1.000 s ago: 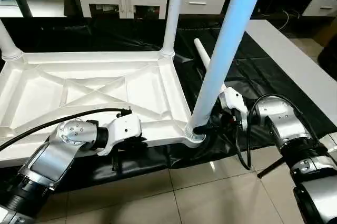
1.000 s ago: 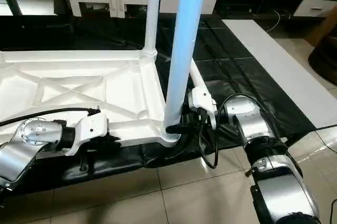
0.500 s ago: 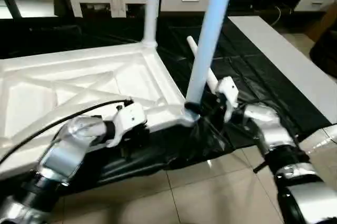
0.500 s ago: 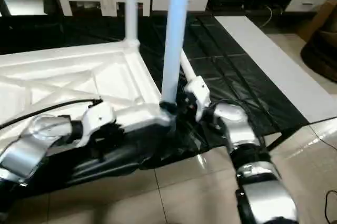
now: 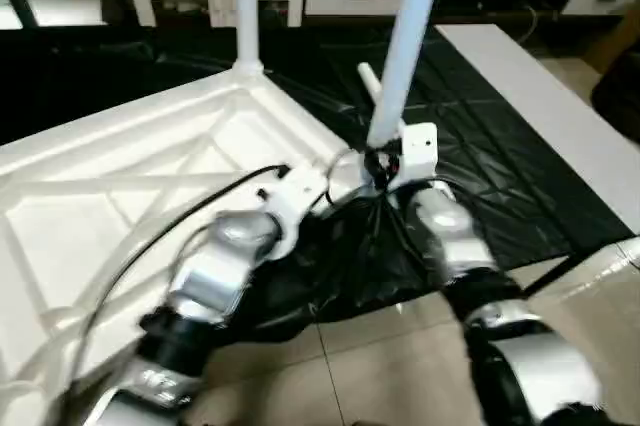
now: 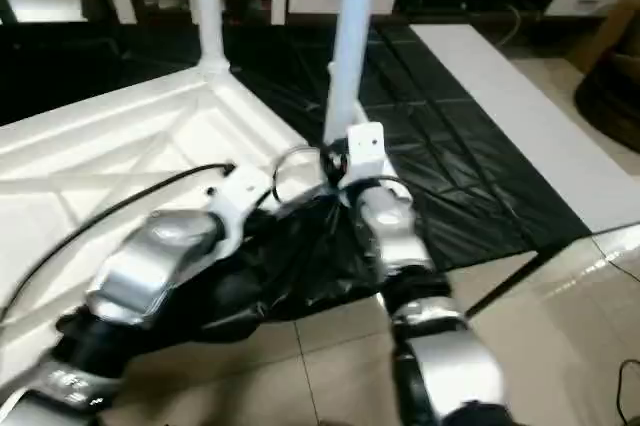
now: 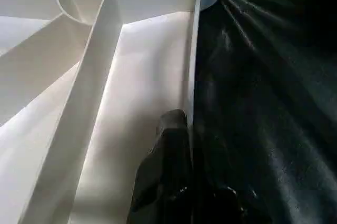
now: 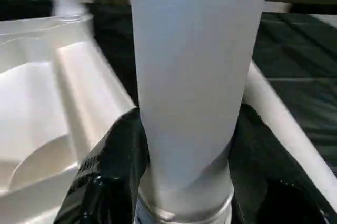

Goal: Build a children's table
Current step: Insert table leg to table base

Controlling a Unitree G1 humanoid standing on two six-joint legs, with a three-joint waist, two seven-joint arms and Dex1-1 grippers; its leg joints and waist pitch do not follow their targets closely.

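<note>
From the head views, the upturned table top (image 5: 130, 176) lies left on black sheeting (image 5: 480, 166); the near-right leg (image 5: 405, 46) stands upright in its corner socket, with the right gripper (image 5: 378, 168) at its base.

The right wrist view shows black fingers (image 8: 113, 150) either side of the leg, clasping it low down; the socket is cut off below.

The left wrist view shows the left gripper (image 7: 179, 150) pinched shut on the top's rim (image 7: 192, 66).

A spare leg (image 6: 345, 106) lies beyond, mostly hidden.

table top (image 5: 120, 196): turned, near corner swung away | upright leg (image 5: 405, 46): carried along with it
</note>
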